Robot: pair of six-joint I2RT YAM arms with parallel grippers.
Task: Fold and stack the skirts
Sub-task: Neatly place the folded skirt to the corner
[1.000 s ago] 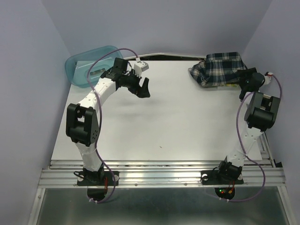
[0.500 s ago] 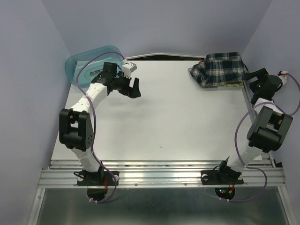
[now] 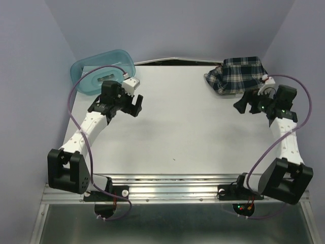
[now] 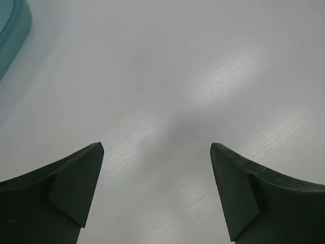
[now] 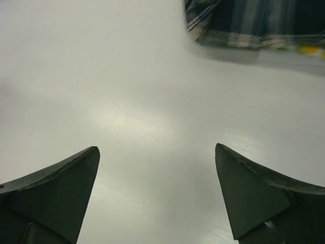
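Moved since the earlier frames: both arms. Left pincer (image 3: 135, 104) has drawn back from the far middle of the tabletop (image 3: 188, 132) toward its left side. Right pincer (image 3: 242, 104) has swung from the right flank of the skirt pile round to its near side, and now points left.

Item 1. Left pincer (image 4: 156, 147). Jaws apart, nothing between them. Only bare white tabletop (image 4: 167, 76) lies below and ahead of it.

Item 2. Right pincer (image 5: 157, 148). Jaws apart, holding nothing and touching no cloth. It hangs over bare tabletop (image 5: 117, 91).

Item 3. Plaid skirt (image 3: 238, 73). Navy, white and dark green, lying in a rumpled heap at the far right corner of the tabletop. It is just beyond the right pincer and clear of it, and well apart from the left pincer. In the right wrist view its edge (image 5: 254, 23) lies ahead of the fingertips and to their right.

Item 4. Yellowish cloth (image 5: 307, 49). One small scrap shows under the near edge of the plaid skirt, ahead and far right of the right pincer (too little in view to tell its fold or shape).

Item 5. Teal tub (image 3: 86, 68). Translucent, at the far left corner, just beyond and left of the left pincer. Its rim (image 4: 10, 30) shows in the upper left corner of the left wrist view.
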